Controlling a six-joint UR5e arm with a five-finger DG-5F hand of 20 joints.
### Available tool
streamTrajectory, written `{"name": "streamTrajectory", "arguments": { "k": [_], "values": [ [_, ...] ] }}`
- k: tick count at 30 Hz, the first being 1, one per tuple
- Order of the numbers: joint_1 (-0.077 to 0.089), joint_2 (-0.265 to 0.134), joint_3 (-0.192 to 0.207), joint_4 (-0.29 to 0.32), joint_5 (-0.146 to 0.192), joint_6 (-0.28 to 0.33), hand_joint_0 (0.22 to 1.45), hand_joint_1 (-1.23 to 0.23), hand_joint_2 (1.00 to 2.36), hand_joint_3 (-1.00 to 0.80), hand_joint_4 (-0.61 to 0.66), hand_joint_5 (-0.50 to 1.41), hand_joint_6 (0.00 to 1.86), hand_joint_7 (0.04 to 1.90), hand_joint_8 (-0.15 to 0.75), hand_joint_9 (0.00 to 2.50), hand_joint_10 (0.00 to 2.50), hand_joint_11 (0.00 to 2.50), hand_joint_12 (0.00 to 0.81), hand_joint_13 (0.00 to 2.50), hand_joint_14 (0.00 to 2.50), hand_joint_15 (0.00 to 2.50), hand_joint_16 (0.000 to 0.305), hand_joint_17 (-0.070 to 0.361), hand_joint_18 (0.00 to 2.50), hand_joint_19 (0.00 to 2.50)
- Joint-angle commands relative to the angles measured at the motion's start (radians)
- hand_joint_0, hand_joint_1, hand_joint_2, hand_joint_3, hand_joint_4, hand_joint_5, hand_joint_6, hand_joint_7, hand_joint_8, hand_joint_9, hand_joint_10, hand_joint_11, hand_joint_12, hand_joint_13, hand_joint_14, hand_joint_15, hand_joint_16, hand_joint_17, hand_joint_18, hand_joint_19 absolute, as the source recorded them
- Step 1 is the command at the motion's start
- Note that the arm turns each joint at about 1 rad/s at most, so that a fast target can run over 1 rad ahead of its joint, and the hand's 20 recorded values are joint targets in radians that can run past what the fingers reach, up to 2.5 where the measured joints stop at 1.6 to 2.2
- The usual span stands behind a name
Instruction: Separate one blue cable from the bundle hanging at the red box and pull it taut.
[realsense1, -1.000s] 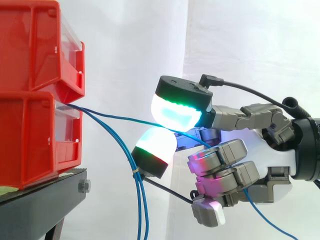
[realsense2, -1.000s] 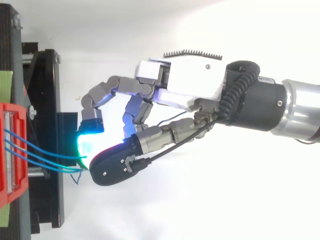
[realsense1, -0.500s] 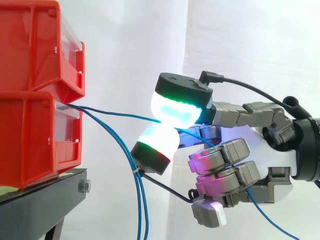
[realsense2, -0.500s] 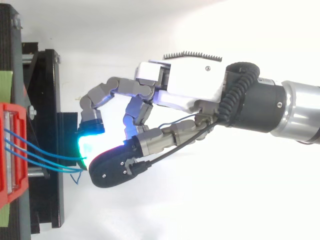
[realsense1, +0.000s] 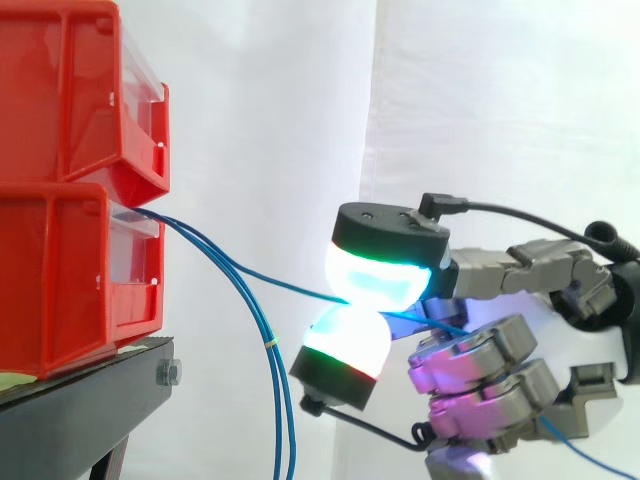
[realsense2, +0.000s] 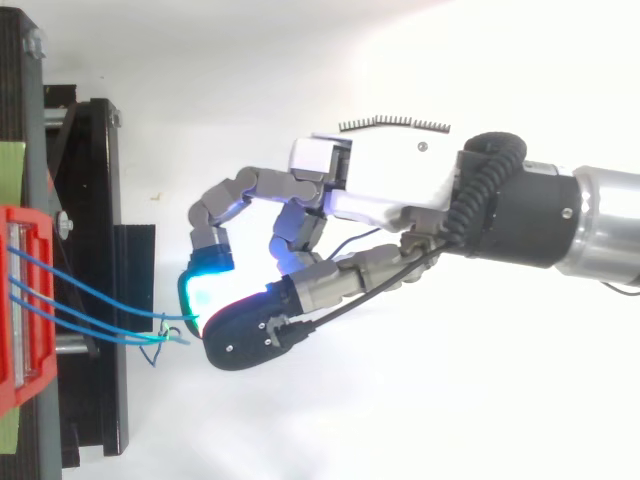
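While its two rounded, glowing pads (realsense1: 385, 282) are pressing together, the robot hand (realsense2: 390, 185) is pinching one thin blue cable (realsense1: 290, 286) between them. This cable is running in a gently curved line from the pinch to the glossy red plastic bin (realsense1: 70, 280) beyond the fingertips. Other blue strands (realsense1: 283, 400) are hanging in smooth loops ahead of the pads, beside the black stand (realsense1: 100, 380).
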Motion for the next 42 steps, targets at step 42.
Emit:
{"name": "streamTrajectory", "arguments": {
  "k": [42],
  "values": [
    [0.002, 0.126, -0.003, -0.147, 0.028, -0.145, 0.71, -0.76, 1.03, -0.03, -0.13, -0.19, 0.92, 1.34, 0.306, 1.21, 1.38, 1.65, 0.372, 1.17, 1.28, 1.56, 0.047, 0.106, 1.12, 0.95]
  ]
}}
